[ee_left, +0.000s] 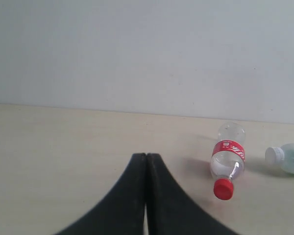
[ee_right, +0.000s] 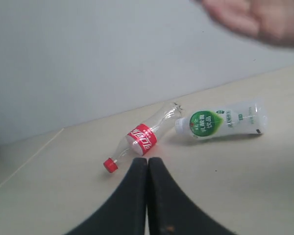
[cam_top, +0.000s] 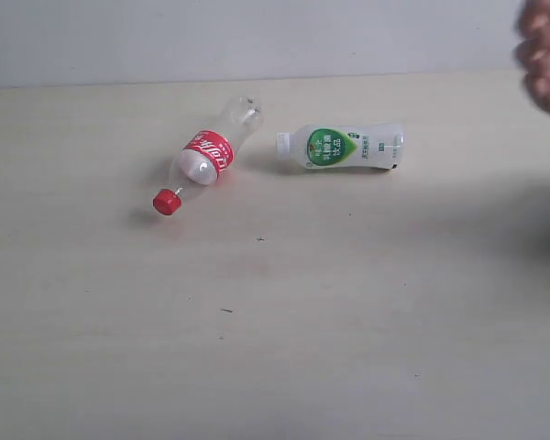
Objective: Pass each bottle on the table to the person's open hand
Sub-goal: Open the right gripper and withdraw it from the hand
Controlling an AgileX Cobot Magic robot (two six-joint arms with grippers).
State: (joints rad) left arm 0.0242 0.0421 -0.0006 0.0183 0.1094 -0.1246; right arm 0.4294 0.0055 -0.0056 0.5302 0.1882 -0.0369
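At upper centre, the red-capped clear bottle (cam_top: 204, 156) and green-labelled white bottle (cam_top: 341, 147) lie undelivered, left gripper (ee_left: 146, 161) and right gripper (ee_right: 147, 164) empty (fingers pressed together), person's hand (cam_top: 543, 55) upper right.

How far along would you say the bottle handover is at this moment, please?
Nothing shows as handed over: the clear red-labelled bottle and the white green-labelled bottle both lie on their sides on the table. Nothing is in hand: the left gripper and right gripper are shut and empty. The person's hand, blurred, shows at the exterior view's right edge. Both bottles are left to deliver.
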